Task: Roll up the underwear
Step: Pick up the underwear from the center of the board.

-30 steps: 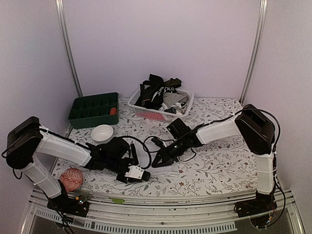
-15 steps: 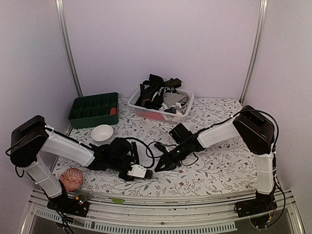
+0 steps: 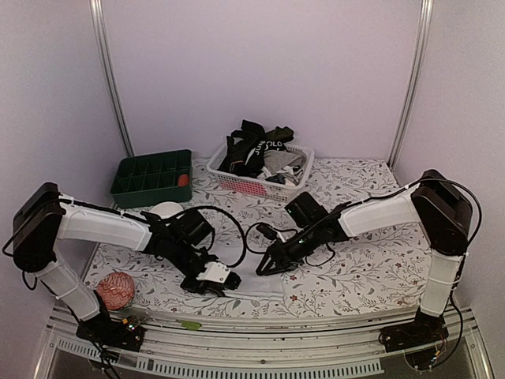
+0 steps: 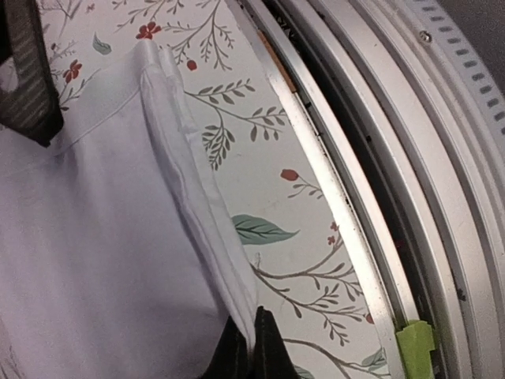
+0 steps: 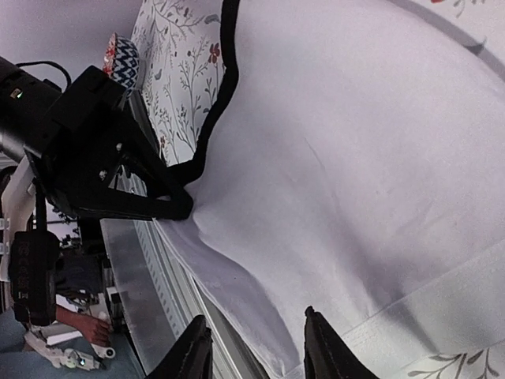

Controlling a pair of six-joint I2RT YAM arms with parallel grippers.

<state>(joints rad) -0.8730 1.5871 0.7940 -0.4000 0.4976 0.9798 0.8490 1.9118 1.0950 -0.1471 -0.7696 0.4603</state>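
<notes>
Since a second ago, top view: my left pincer (image 3: 219, 276) snapped shut and my right pincer (image 3: 265, 267) parted, with the white underwear (image 3: 260, 286) flat at the table's (image 3: 355, 268) 6 o'clock. Left wrist: I'm clenched on its doubled hem (image 4: 197, 197); cloth looks soft, light and limp, so that hem is the hold. Right wrist: jaws spread and empty over the cloth.

- Room is left over the right of the table (image 3: 371, 264).
- The far side is blocked by basket (image 3: 246, 186) and green tray (image 3: 150, 180).
- Near centre is crowded by left gripper (image 3: 230, 280) and right gripper (image 3: 263, 268).

Top view: high behind the tabletop's (image 3: 363, 268) near edge, looking down and away across the whole surface. Wrist views: close over the white underwear (image 4: 95, 260) near that edge, shared by all three.
</notes>
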